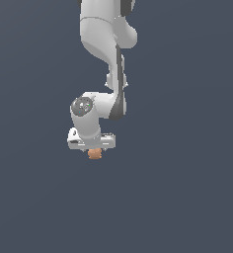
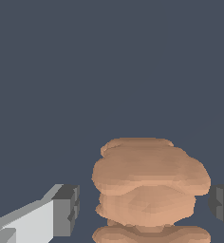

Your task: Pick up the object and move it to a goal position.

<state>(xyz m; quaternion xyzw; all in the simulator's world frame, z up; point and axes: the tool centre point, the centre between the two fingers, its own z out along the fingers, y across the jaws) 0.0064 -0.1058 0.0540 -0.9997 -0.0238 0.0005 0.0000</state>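
Note:
The object (image 2: 149, 190) is a small orange-brown lumpy block with ridged sides. In the wrist view it sits between my two fingers. One finger (image 2: 66, 209) stands a small gap away from it, and the other finger (image 2: 223, 204) is right at its edge. My gripper (image 2: 144, 206) is open around the object. In the exterior view the object (image 1: 94, 154) pokes out just below the white gripper (image 1: 93, 148), which covers its upper part. The fingertips are too small to make out there.
The white arm (image 1: 106, 44) comes down from the top of the exterior view. A plain dark grey-blue surface (image 1: 187, 197) fills everything else in both views.

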